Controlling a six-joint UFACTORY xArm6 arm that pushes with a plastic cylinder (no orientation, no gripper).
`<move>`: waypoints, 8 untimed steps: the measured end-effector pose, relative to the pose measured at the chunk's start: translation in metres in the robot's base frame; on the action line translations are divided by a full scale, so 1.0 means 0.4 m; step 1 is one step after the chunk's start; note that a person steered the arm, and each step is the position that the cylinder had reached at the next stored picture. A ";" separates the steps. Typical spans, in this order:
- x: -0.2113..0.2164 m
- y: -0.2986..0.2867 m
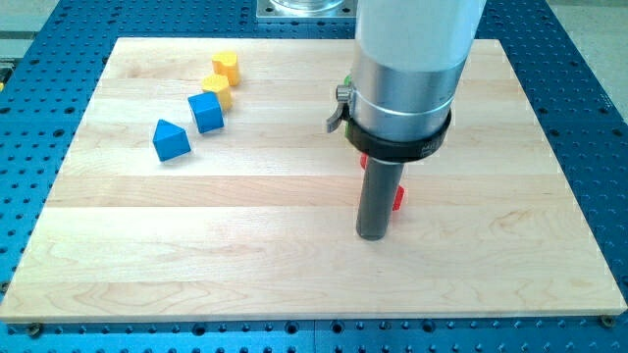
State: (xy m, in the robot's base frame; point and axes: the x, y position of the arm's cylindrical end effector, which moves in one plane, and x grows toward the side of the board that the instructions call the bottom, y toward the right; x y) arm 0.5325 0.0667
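My tip [372, 235] rests on the wooden board [245, 255] right of its middle. A red block [397, 198] peeks out just behind and right of the rod, mostly hidden; another sliver of red [363, 161] shows at the rod's left under the collar. A green block [347, 80] is barely visible behind the arm. Far to the view's left lie a blue triangular block [171, 141], a blue cube [206, 112], and two yellow blocks [217, 86] [227, 66] in a diagonal row.
The arm's large silver cylinder [404, 69] hides the board's upper right-middle area. A blue perforated table [589, 118] surrounds the board on all sides.
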 end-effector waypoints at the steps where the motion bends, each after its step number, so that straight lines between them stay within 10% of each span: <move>1: -0.012 0.042; 4: 0.214 0.087; 8: 0.215 0.066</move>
State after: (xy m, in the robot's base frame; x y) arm 0.6187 0.0929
